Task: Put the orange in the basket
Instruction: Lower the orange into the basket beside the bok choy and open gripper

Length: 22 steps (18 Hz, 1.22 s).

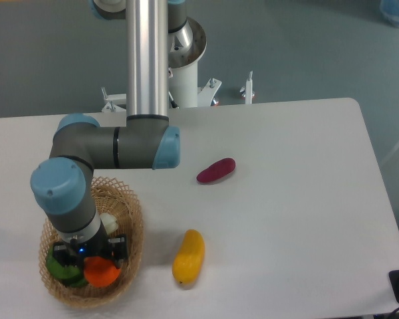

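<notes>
The basket point(130, 256) sits at the table's point(299, 232) front-left edge. Inside it, the gripper point(93, 260) is lowered over the orange point(101, 272); jaw state unclear. A green item point(58, 268) lies beside it. Right of the basket lie a yellow fruit point(189, 257) and a purple sweet potato point(216, 170).

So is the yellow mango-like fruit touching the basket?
Apart. The fixed camera shows bare white table between the yellow fruit and the basket rim.

No text, label, brand, number or sign can be read anywhere: the robot arm point(113, 147) above the basket point(136, 232) bears no legible marking (only a small blue light glows), nor does the table point(292, 219).
</notes>
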Motion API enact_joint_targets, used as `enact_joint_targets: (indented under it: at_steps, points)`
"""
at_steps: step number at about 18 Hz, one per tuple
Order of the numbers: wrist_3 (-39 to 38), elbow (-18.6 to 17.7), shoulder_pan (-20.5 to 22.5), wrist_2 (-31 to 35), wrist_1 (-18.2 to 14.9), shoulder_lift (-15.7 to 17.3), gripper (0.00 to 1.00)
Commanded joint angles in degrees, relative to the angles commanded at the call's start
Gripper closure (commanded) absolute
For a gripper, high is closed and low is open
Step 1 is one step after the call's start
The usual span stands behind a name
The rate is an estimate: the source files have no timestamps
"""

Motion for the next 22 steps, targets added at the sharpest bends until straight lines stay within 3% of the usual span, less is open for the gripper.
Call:
enact_joint_targets:
  at_steps: [11, 14, 16, 22]
  points:
    - [0.18, 0.35, -0.09, 0.00, 0.09, -0.44, 0.24]
    - [0.26, 0.44, -0.09, 0.09, 0.18, -0.62, 0.14]
    - [0.35, 0.53, -0.09, 0.00, 0.18, -0.44, 0.01]
    - [2.72, 0.79, -0.09, 0.00, 0.26, 0.88, 0.00]
